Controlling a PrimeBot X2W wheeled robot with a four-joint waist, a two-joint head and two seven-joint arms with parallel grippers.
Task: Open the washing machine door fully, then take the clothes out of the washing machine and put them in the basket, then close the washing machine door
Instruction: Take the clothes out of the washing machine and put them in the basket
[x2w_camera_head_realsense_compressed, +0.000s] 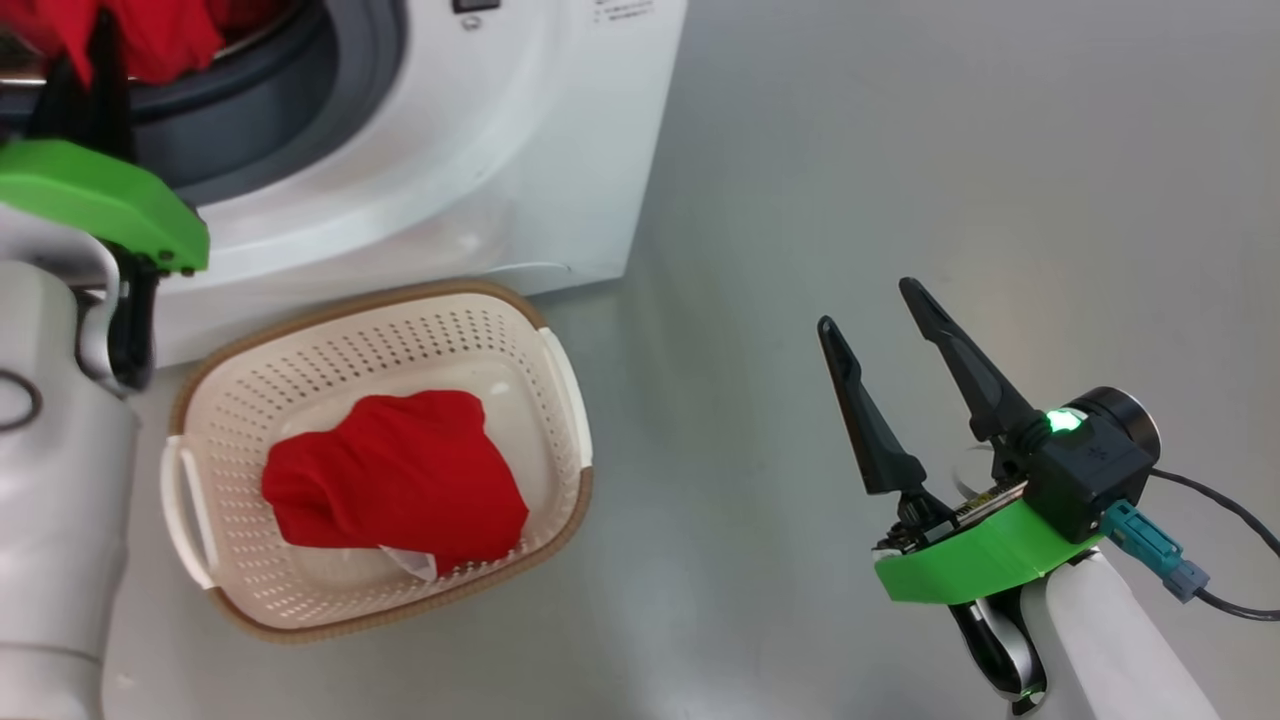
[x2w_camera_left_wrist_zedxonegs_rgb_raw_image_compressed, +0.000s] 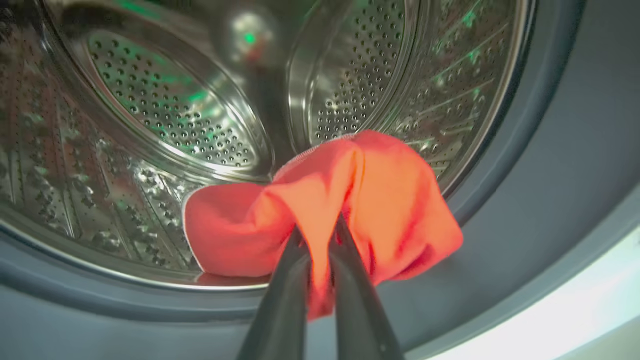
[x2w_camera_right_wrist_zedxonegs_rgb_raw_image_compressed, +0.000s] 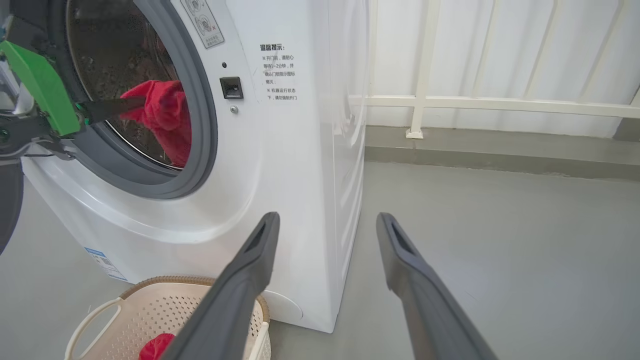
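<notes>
you can read "温馨提示:" heading the printed notice (x2w_camera_right_wrist_zedxonegs_rgb_raw_image_compressed: 279, 72) on the washing machine (x2w_camera_right_wrist_zedxonegs_rgb_raw_image_compressed: 290, 175); its blue sticker (x2w_camera_right_wrist_zedxonegs_rgb_raw_image_compressed: 104, 261) is illegible.

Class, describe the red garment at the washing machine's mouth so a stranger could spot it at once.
Find the big white washing machine and its round opening ringed by a grey gasket. A bright red garment sits at the opening's lower edge. Unlike the other red garment lying in the cream basket, this one is pinched by the left end effector.
</notes>
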